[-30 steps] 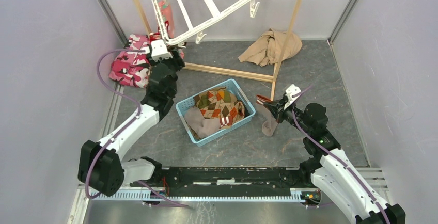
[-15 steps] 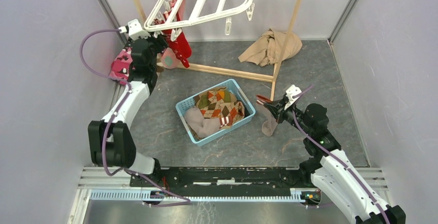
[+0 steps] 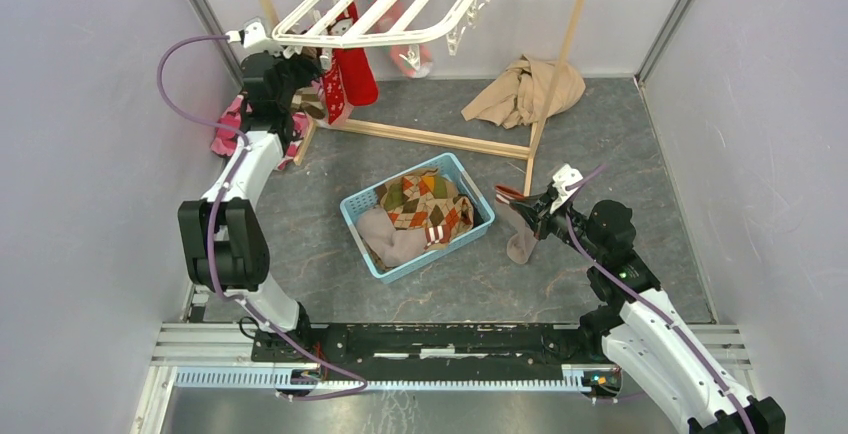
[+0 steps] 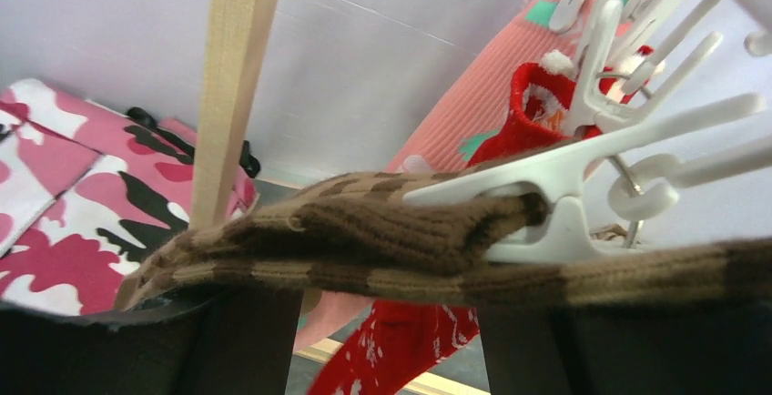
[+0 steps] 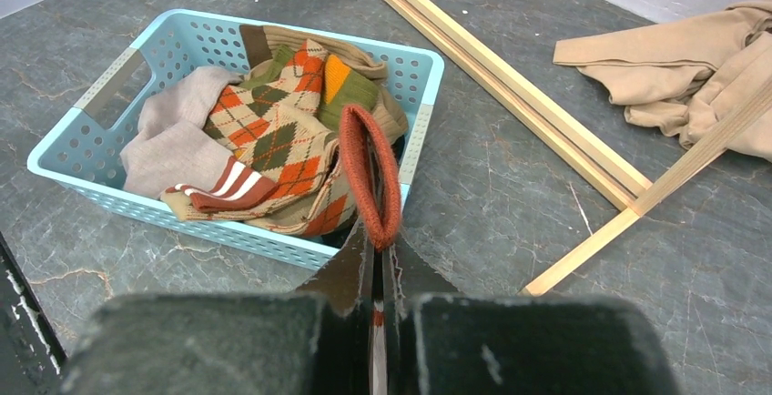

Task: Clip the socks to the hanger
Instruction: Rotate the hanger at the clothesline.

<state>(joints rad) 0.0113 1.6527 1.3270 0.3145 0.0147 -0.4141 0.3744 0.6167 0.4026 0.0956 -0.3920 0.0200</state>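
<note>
The white hanger (image 3: 400, 39) hangs at the back with a red sock (image 3: 355, 74) and a pink sock (image 3: 408, 56) clipped on. My left gripper (image 3: 300, 72) is raised at its near-left corner. In the left wrist view its jaws (image 4: 391, 290) stand wide apart, and a brown-striped sock (image 4: 382, 240) lies across the fingertips with its cuff pinched in a white clip (image 4: 564, 204). My right gripper (image 3: 527, 204) is shut on the orange-red cuff (image 5: 369, 172) of a sock (image 3: 520, 239) that hangs right of the basket.
A light blue basket (image 3: 360, 204) holds an argyle sock (image 3: 425, 199) and a taupe sock (image 3: 390, 239). The wooden pole rack (image 3: 440, 139) crosses the floor behind it. A beige cloth (image 3: 520, 89) lies back right. A pink camouflage garment (image 3: 228, 124) lies back left.
My left arm has swung back from beside the camouflage garment to the hanger's near-left corner. The hanger has swung and levelled. The right arm has not moved.
</note>
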